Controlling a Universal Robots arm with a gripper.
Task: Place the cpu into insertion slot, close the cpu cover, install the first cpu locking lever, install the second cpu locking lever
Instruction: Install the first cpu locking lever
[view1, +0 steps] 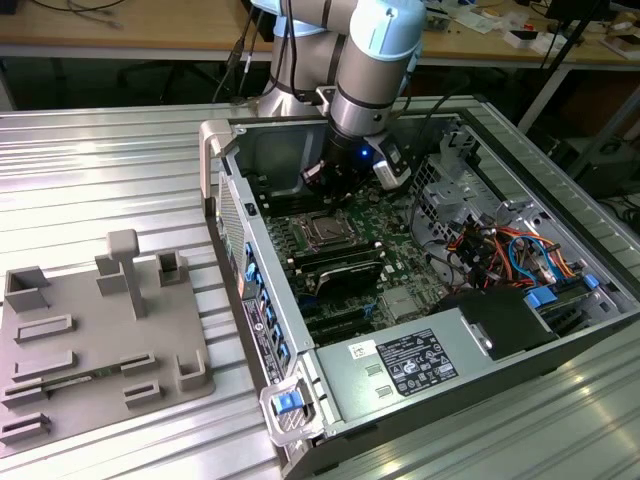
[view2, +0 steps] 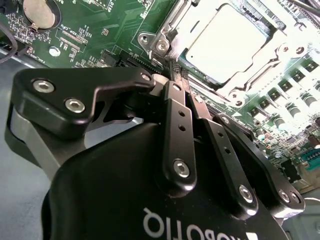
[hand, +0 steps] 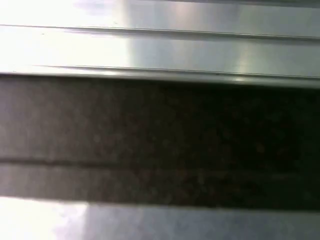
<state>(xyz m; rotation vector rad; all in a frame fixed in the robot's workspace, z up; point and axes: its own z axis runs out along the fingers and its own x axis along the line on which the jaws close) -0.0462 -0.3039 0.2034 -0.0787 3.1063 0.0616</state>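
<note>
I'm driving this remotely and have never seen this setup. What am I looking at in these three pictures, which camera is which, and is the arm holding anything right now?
The exterior view shows a robot arm reaching down into an open computer case lying on a metal table. A grey fixture plate sits at the exterior view's left. The second wrist view looks along the gripper: its fingers are together at the edge of the socket, where the cpu lies seated with the cpu cover down around it. Nothing is visibly held. The first wrist view shows blurred metal ribs and a dark band.
</note>
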